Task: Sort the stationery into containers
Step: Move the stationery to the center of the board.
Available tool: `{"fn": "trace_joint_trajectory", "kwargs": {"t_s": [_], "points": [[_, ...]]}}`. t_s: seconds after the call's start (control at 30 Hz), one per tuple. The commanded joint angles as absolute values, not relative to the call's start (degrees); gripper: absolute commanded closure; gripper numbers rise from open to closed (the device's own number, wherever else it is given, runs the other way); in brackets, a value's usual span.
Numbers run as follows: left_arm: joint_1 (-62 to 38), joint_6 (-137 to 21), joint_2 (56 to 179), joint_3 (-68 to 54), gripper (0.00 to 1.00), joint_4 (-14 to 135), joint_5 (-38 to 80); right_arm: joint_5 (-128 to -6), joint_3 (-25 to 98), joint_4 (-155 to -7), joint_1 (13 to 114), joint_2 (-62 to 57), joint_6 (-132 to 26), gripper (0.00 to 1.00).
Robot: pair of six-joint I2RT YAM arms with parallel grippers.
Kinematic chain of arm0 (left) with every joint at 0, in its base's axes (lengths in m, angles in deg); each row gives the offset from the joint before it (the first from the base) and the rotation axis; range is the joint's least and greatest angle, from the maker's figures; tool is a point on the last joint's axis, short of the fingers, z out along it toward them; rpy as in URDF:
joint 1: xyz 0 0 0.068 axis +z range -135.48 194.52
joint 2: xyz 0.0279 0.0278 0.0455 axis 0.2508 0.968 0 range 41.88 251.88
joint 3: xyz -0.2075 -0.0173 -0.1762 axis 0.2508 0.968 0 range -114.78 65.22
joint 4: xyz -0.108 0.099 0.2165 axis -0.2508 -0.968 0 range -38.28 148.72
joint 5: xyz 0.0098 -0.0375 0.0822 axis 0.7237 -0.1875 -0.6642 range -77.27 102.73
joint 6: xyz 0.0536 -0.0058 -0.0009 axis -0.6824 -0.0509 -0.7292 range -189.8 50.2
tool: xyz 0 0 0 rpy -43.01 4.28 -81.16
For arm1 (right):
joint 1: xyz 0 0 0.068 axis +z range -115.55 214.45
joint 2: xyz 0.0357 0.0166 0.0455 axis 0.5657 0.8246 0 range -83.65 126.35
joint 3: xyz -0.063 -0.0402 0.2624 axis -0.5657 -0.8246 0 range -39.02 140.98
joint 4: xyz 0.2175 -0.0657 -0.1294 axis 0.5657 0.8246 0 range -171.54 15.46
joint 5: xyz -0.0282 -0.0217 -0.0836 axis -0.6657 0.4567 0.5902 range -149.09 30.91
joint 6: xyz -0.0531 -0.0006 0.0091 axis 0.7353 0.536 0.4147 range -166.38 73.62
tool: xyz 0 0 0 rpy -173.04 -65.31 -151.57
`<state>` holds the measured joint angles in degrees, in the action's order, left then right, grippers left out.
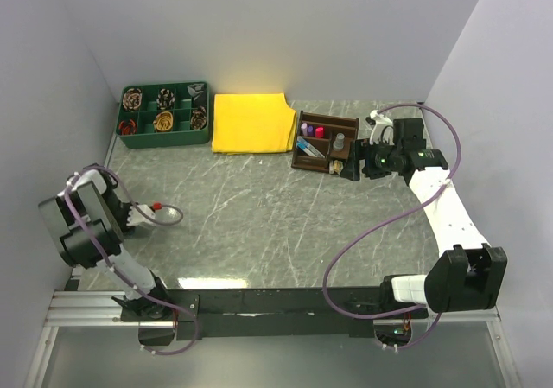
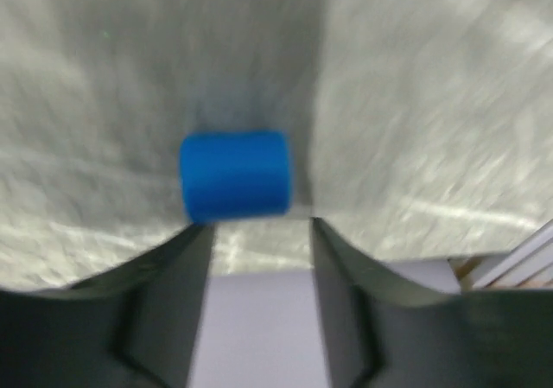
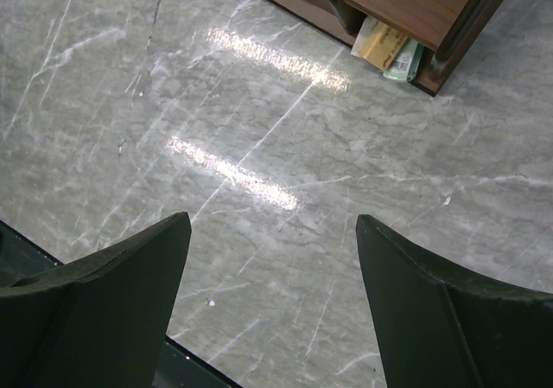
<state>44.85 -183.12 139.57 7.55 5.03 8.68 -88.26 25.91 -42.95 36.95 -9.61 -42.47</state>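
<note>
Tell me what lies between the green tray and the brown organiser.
A flat yellow cloth lies between the green tray and the brown organiser; the top view shows it.

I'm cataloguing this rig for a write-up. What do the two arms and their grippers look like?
The left arm and right arm match: white links between chunky black joint housings, each trailed by a loose purple cable. A small green light glows near the right wrist. The left gripper and right gripper each have two broad, dark fingers tapering to blunt tips.
</note>
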Motion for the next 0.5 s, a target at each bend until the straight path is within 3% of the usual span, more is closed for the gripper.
{"fn": "trace_joint_trajectory", "kwargs": {"t_s": [0.0,0.47], "points": [[43.2,-206.0,133.0,13.2,0.4,2.6,16.7,-88.3,26.7,-44.7,37.4,-11.3,-42.3,0.15],[32.0,-193.9,129.1,20.3,0.39,8.9,28.9,-88.5,25.8,-45.2,37.4,-11.8,-42.8,0.15]]}}
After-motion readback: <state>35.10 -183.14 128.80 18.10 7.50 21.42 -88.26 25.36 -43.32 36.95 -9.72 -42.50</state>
